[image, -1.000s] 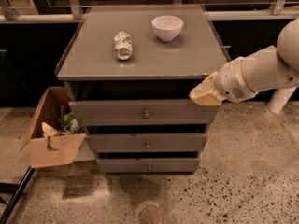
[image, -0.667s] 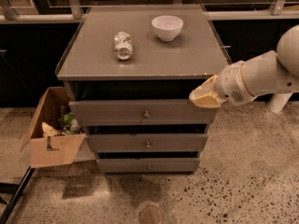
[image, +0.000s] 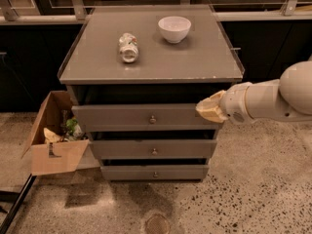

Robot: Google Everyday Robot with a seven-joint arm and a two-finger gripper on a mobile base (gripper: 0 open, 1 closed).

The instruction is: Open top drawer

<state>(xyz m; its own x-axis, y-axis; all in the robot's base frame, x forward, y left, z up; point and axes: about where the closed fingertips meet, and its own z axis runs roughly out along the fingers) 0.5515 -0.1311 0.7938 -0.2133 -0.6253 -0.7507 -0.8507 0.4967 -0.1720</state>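
Note:
The top drawer (image: 117, 117) is a wide matte grey front with a small round metal knob (image: 152, 119) at its centre. It stands slightly out from the cabinet, with a dark gap above it. Two shorter grey drawer fronts sit below it. My gripper (image: 208, 108) has tan fingers on a white arm coming in from the right. It is at the right end of the top drawer front, well right of the knob, at about knob height.
On the grey cabinet top (image: 195, 62) lie a crushed can (image: 128, 47) and a white bowl (image: 174, 29). An open cardboard box (image: 54, 147) with rubbish stands on the floor to the left. A round floor drain (image: 157, 224) is in front.
The arm and gripper have shifted slightly; the drawer front looks unchanged.

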